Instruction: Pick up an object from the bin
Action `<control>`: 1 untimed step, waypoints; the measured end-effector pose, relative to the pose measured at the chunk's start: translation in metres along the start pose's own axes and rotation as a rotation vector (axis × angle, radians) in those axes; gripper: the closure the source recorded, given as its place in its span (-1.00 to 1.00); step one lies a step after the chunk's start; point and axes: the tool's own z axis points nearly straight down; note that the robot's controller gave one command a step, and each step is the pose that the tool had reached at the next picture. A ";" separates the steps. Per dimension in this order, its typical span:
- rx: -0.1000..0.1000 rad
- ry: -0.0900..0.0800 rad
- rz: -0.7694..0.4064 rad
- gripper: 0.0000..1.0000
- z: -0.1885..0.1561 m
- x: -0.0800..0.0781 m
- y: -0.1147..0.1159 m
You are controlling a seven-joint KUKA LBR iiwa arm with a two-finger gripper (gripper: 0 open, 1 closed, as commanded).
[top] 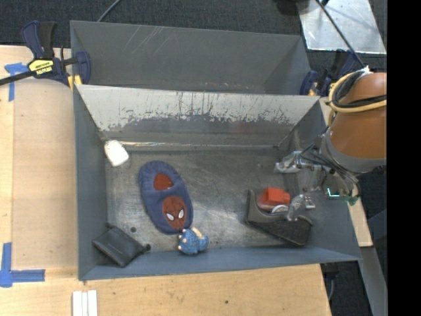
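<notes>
a small red block point(272, 195) rests on top of a dark flat pad point(276, 229), near the front right corner of the bin point(197, 114).

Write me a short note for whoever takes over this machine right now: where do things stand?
Gripper: fingers open, low at the bin's right side, beside a red block that lies on a dark pad. Nothing lifted.
Elsewhere: blue slipper mid-bin, small blue toy by its toe, black piece in the near left corner, white lump far left.
Done: nothing picked yet.
Left: close on one thing, lift it out.
</notes>
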 end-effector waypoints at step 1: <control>-0.010 0.006 -0.122 -1.00 0.104 0.004 0.004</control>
